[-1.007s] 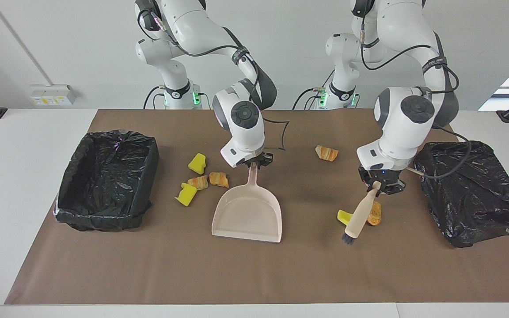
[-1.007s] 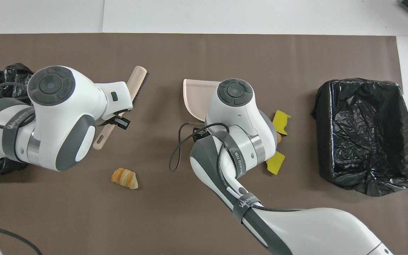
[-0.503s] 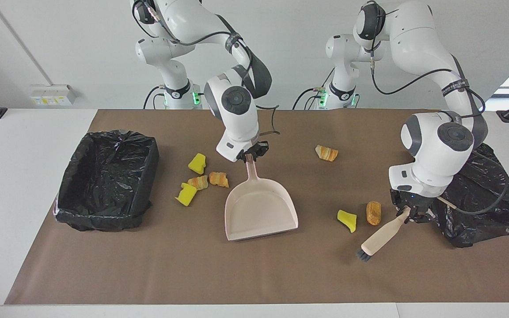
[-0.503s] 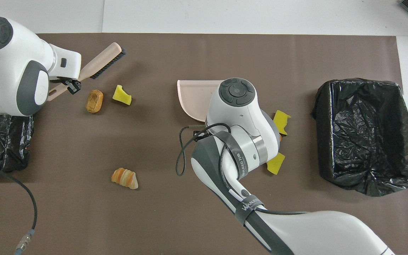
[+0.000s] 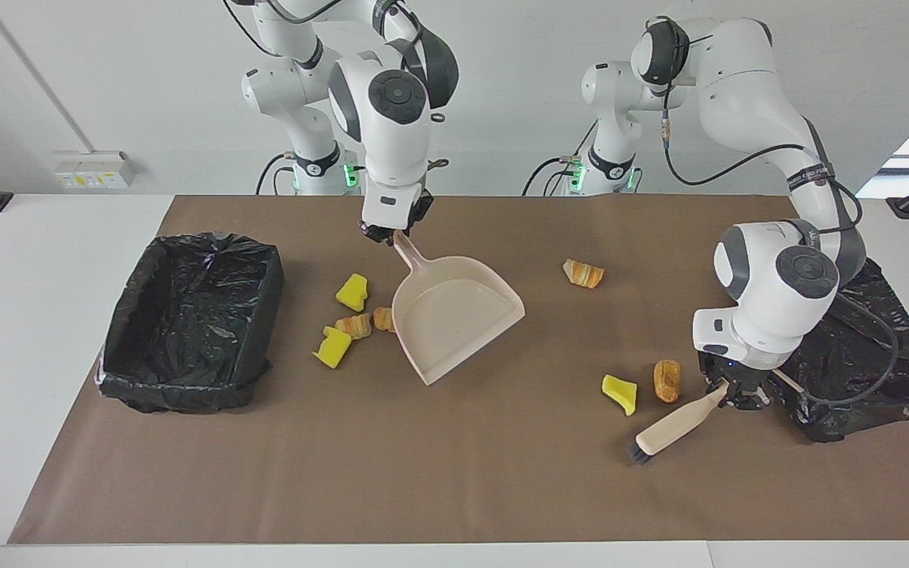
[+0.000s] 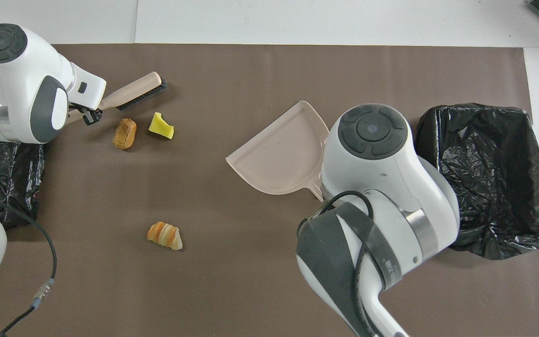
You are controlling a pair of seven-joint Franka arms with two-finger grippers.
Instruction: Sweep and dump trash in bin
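Nothing has been swept up yet: the dustpan (image 5: pixel 454 315), held by its handle in the right hand (image 5: pixel 388 231) and lifted above the counter, is empty, and the lined bin (image 5: pixel 190 319) looks empty too, though its dark liner makes that hard to judge. The left hand (image 5: pixel 732 390) grips the brush (image 5: pixel 671 428) low beside a yellow sponge chunk (image 5: pixel 619 394) and a pastry (image 5: pixel 667 380). Another pastry (image 5: pixel 583 273) lies alone; four more bits (image 5: pixel 353 315) cluster between dustpan and bin. Brown matting (image 5: pixel 454 489) covers the white counter (image 5: pixel 28 355), against a plain white wall.

Right end effector (image 5: pixel 390 233) raised and clamped, left end effector (image 5: pixel 733 390) low, clamped
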